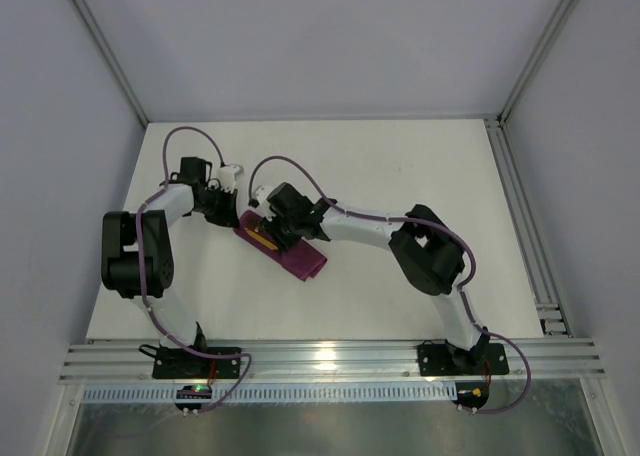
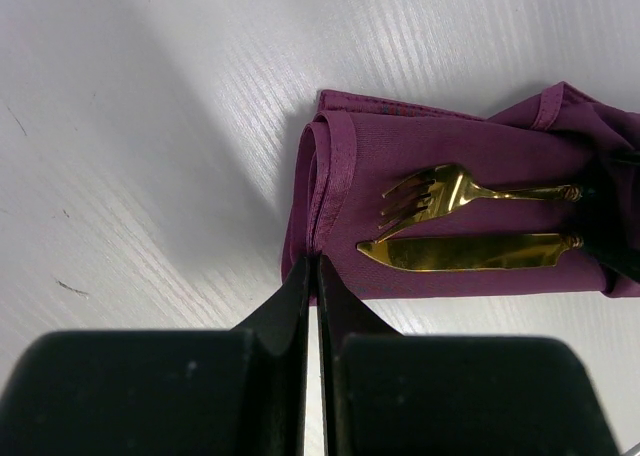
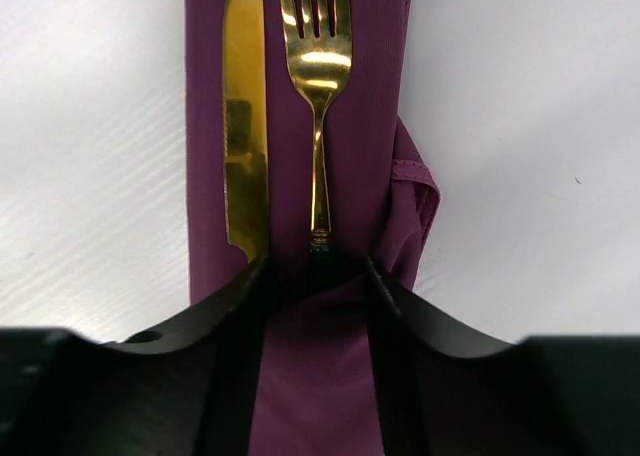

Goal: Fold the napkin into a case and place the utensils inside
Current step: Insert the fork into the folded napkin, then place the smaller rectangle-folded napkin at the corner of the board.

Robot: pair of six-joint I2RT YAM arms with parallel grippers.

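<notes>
Two claws on the job, so from the left: my left claw (image 2: 316,262) is pressed tight together, tips right at the rolled end of the case (image 2: 450,146). Whether any cloth is caught between them, I can't tell. The case lies slantwise on the bench (image 1: 400,166), left of centre, between my two arms. It's a narrow magenta oblong, neatly doubled at my left end and bunched into a loose flap along one side. Gold fork (image 3: 318,66) and gold knife (image 3: 243,126) lie side by side on the cloth, heads showing and dark handles tucked under. Over to my right claw (image 3: 315,268): spread, one finger on each side of the fork's handle, gripping nothing. I reckon this is the let-go. Best done by backing straight off along the handles, not snagging that flap, with the left end pinned.
</notes>
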